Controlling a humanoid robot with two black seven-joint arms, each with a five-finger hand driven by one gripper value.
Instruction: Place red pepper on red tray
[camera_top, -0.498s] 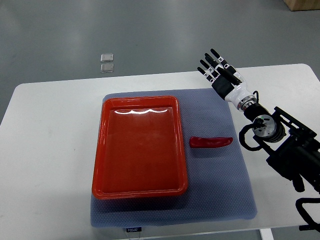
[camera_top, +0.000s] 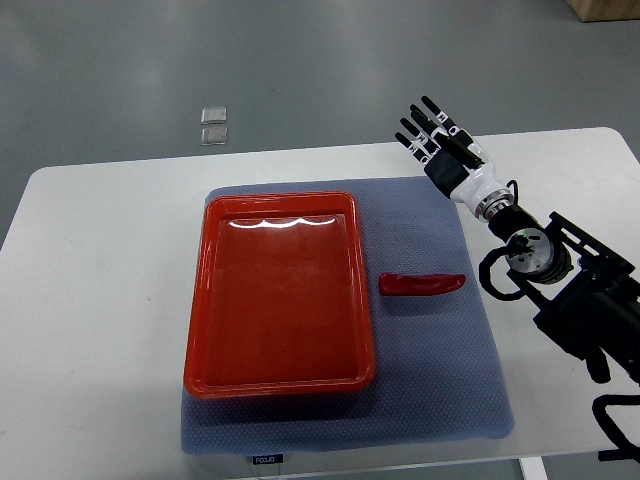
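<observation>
The long shiny red pepper (camera_top: 422, 285) lies beside the big red plastic tray (camera_top: 205, 330). The right hand (camera_top: 445, 150) (fingers spread, holding nothing) must reach down and grab it.

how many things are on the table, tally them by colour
red: 2 – tray, pepper
blue-grey: 1 – mat
total: 3
not counted: the right robot hand, open above the mat's far right corner, holding nothing
</observation>
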